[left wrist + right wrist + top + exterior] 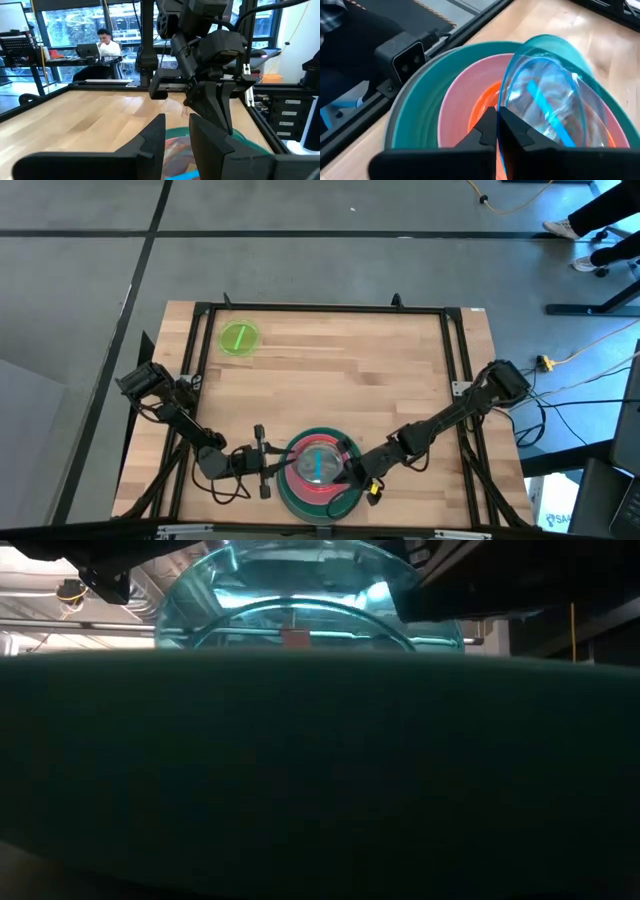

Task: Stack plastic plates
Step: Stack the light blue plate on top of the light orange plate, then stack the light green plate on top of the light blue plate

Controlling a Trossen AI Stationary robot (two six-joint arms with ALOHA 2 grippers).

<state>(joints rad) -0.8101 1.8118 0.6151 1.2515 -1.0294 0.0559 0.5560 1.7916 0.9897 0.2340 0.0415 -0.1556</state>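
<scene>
One teal plate [547, 95], light, stiff and slippery, is rim-clamped in the right claw [496, 125] above the stack [318, 470]; left claw [175, 137] stands apart.

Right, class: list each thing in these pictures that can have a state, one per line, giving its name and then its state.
Teal plate: tilted, held over the stack.
Stack of plates: nested at the table's near edge, green outermost.
Lime green plate: flat, alone at the far left corner.
Right gripper: shut on the teal plate's rim.
Left gripper: beside the stack, holding nothing.
</scene>
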